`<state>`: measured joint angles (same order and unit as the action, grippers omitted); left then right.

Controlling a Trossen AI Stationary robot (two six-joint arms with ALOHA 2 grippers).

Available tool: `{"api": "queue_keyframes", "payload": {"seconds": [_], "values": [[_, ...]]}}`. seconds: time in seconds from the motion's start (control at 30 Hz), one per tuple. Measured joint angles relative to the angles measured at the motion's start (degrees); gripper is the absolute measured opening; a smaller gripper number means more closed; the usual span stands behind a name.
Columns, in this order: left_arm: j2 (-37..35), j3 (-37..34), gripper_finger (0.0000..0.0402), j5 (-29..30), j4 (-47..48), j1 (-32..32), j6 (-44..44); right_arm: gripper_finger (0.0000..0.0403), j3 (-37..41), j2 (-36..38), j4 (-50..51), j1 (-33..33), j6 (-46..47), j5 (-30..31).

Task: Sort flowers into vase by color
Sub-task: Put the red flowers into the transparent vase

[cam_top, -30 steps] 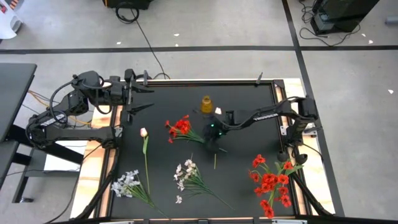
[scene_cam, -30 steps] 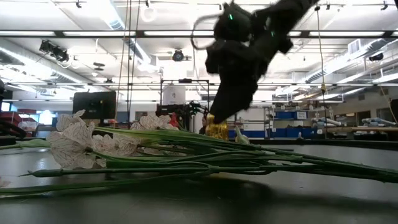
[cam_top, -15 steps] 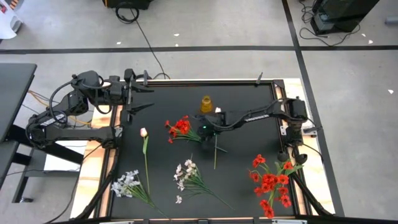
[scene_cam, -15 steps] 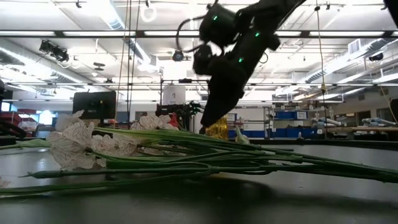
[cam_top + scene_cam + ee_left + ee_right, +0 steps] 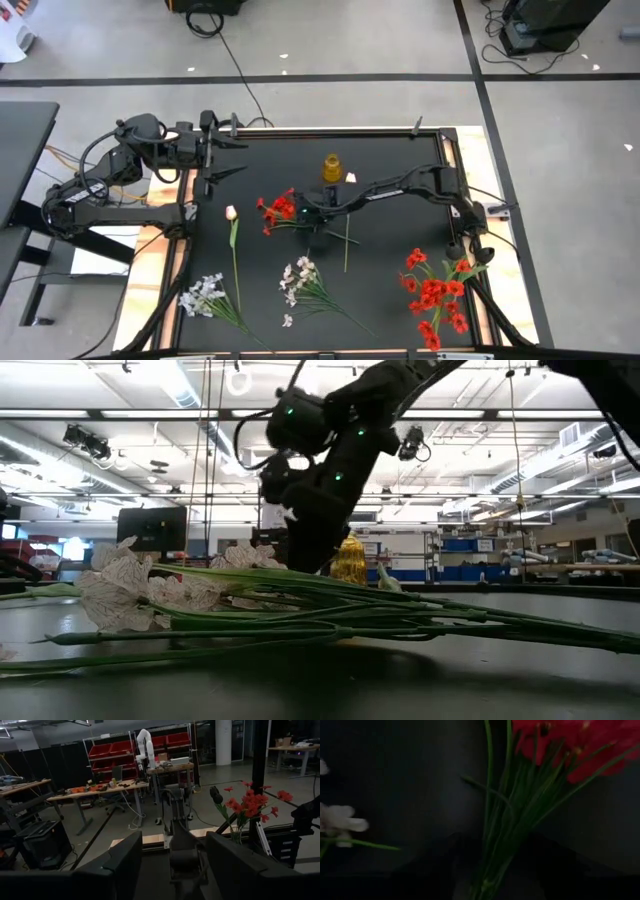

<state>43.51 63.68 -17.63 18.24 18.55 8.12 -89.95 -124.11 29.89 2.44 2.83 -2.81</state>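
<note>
A bunch of red flowers (image 5: 276,210) lies on the black table left of centre, blossoms toward the left edge. My right gripper (image 5: 302,214) is open, slanting down over its green stems (image 5: 500,835), one finger on each side of them. A yellow vase (image 5: 332,167) stands behind it, also in the low view (image 5: 348,559). A pink tulip (image 5: 231,212) and two white sprays (image 5: 204,296) (image 5: 300,280) lie near the front. My left gripper (image 5: 226,150) waits open at the far left. My right gripper comes at the red bunch's stems (image 5: 492,865) from above, slanting toward the table's left, fingers across the stems. The stems lie on the table between its open fingers (image 5: 435,867). Whether a finger touches them I cannot tell.
A second red bunch (image 5: 435,292) is at the near right corner. A loose green stem (image 5: 346,245) lies right of the gripper, with a pale bud (image 5: 350,178) beside the vase. White blossoms and stems (image 5: 130,585) fill the low view's foreground.
My right gripper has moved toward the table's left edge and sunk, tipping more steeply down, from the loose stem near the vase to the red bunch's stems. The red bunch now lies a little farther toward the left edge.
</note>
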Motion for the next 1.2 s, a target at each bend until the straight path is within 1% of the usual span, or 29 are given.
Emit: {"api": "queue_keyframes", "payload": {"seconds": [0.1, 0.23, 0.33, 0.5, 0.67, 0.77, 0.87, 1.0, 1.13, 1.2], "values": [[-0.01, 0.00, 0.0224, 0.00, 0.01, 0.00, 0.00, 0.0238, -3.34, -2.37, 4.84, 0.04, -0.10, 0.49], [-0.02, 0.00, 0.0224, 0.00, 0.00, 0.00, 0.02, 0.0238, -6.43, -3.23, 8.82, -0.08, -1.59, 2.83], [0.00, 0.00, 0.0224, 0.00, 0.00, 0.00, 0.00, 0.0242, -7.46, -3.30, 7.62, -0.30, -2.93, 3.25], [-0.01, 0.00, 0.0224, 0.00, 0.02, 0.00, 0.02, 0.0249, -7.84, -4.20, 2.07, -0.35, -3.45, 2.62], [0.00, 0.00, 0.0224, 0.00, 0.02, 0.00, 0.02, 0.0244, -7.84, -6.18, 2.62, -0.33, -3.15, 2.23], [-0.01, 0.00, 0.0224, 0.00, 0.00, 0.00, 0.02, 0.0233, -7.94, -6.67, 2.72, -0.25, -3.32, 2.43], [-0.01, 0.00, 0.0224, 0.00, 0.00, 0.00, 0.02, 0.0200, -7.91, -6.69, 2.59, -0.40, -3.34, 3.79], [0.00, 0.00, 0.0224, 0.00, 0.00, 0.00, 0.02, 0.0116, -7.87, -6.62, 2.22, -0.03, -2.77, 2.30], [-0.02, 0.00, 0.0224, 0.00, 0.02, 0.00, 0.02, 0.0028, -7.78, -6.62, 1.57, 1.10, -1.59, -3.87], [0.00, 0.00, 0.0224, 0.00, 0.00, 0.00, 0.02, 0.0017, -7.76, -6.62, 1.07, 1.67, 1.23, -5.83]]}}
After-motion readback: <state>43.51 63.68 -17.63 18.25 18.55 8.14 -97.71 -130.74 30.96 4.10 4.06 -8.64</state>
